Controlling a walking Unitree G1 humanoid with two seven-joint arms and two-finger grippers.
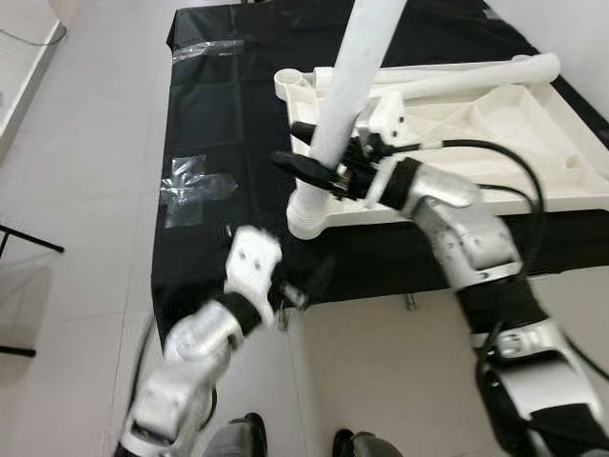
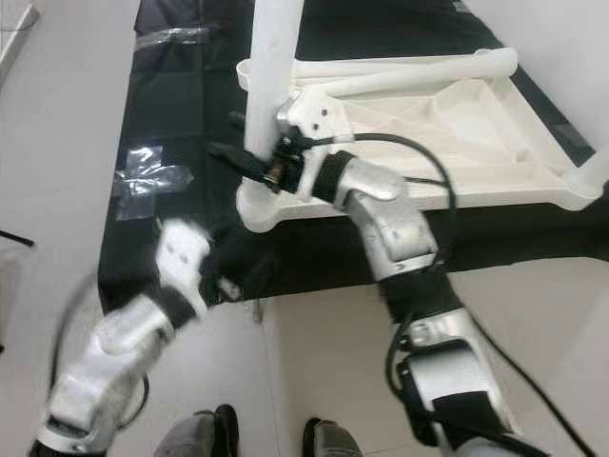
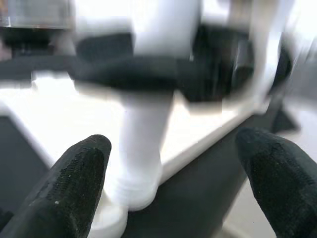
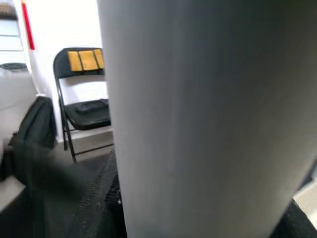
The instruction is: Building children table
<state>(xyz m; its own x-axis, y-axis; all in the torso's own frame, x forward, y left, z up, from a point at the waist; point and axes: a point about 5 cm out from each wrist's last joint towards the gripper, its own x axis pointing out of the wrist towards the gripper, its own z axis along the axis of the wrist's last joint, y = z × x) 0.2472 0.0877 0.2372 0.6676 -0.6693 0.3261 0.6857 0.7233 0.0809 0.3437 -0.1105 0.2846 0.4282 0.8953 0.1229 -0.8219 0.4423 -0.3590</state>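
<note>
I have the right pincer [image 1: 319, 171] clamped across the white table leg [image 1: 350, 81], which stands nearly upright with its foot just above the corner socket [image 1: 306, 217] of the upturned white children's table [image 1: 495, 124]; that table lies on the black-covered tabletop [image 1: 205, 114], its socket corner close to the near edge. The left pincer [image 3: 168, 173] is spread wide and holds nothing, hovering off the near edge just below that socket, blurred in the head views. My worry is the leg: it leans a little, and I judge that if I push or twist while it is off-axis it will bind in the socket or pop out, and the light plastic table could slide toward the near edge since nothing pins it. A second leg [image 1: 466, 76] lies loose across the far side of the upturned table and could roll. Clear tape patches [image 1: 195, 186] sit near the tabletop's left edge. A black folding chair [image 4: 81, 106] stands in the room
</note>
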